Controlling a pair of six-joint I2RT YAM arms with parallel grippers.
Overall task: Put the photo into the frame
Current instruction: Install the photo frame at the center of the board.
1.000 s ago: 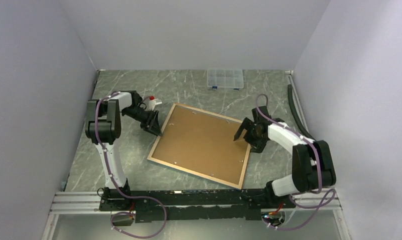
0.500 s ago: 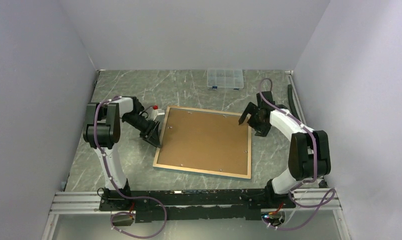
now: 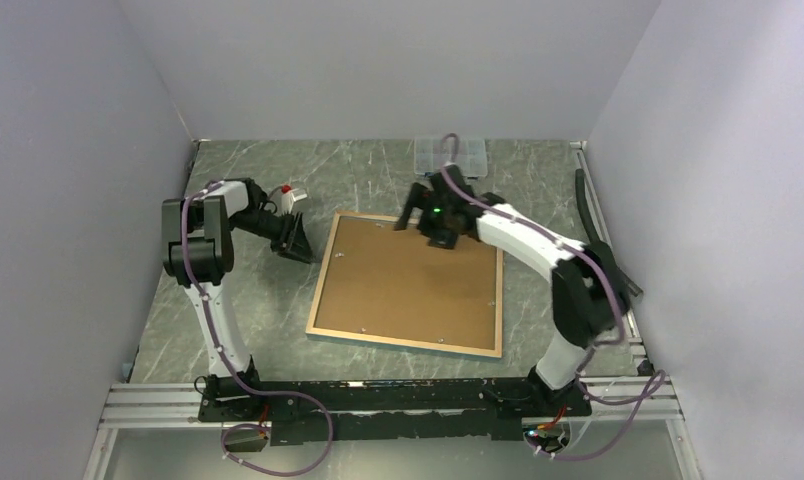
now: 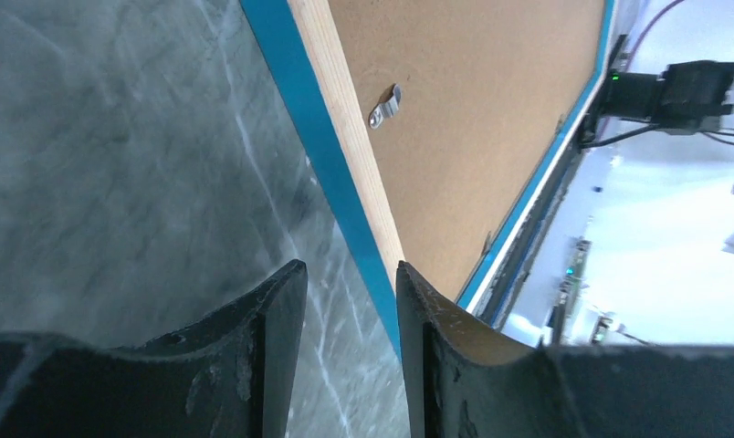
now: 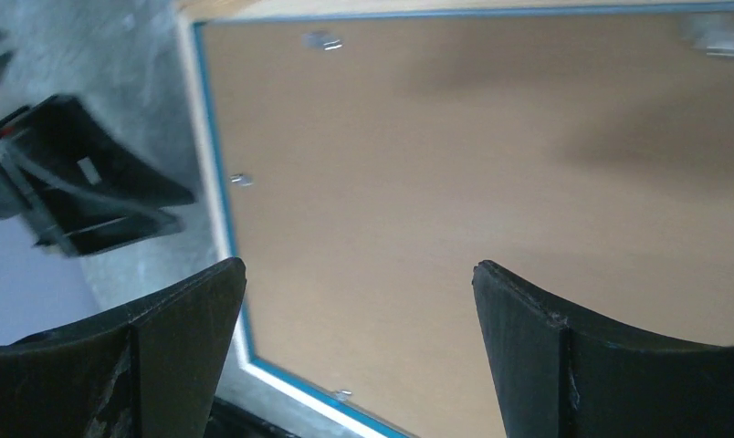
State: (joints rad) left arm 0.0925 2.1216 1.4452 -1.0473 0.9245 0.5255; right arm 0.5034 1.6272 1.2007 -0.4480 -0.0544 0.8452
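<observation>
Overhead, the scene: a grey marbled bench (image 3: 248, 310) is seen from above, closed in by pale lilac walls, with two white-and-black arms mounted at its near edge.

Frame: the frame (image 3: 315, 305) is laid flat and face down near the middle of the bench, roughly square to the near edge. Its tan wooden rear rim is shown from above, and its bright-blue edge is picked up in both wrist views.

Backing board: a plain brown backing board (image 3: 413, 285) is seated inside the frame and fills the opening.

Clips: small metal clips (image 4: 386, 105) are seen on the board, close to the rim.

Left fingers: the left gripper (image 3: 300, 245) is held low just beside the frame's left side, with a strip of bench shown between them from above. Its fingers (image 4: 272, 347) are parted by a narrow gap and nothing is held.

Right fingers: the right gripper (image 3: 418, 222) is reached across over the frame's far edge, near its middle. Its fingers (image 5: 190, 319) are spread wide, and only the board is seen between them, ungripped.

Compartment box: a small clear compartment box (image 3: 470, 150) is placed at the far edge of the bench, partly covered by the right arm.
</observation>
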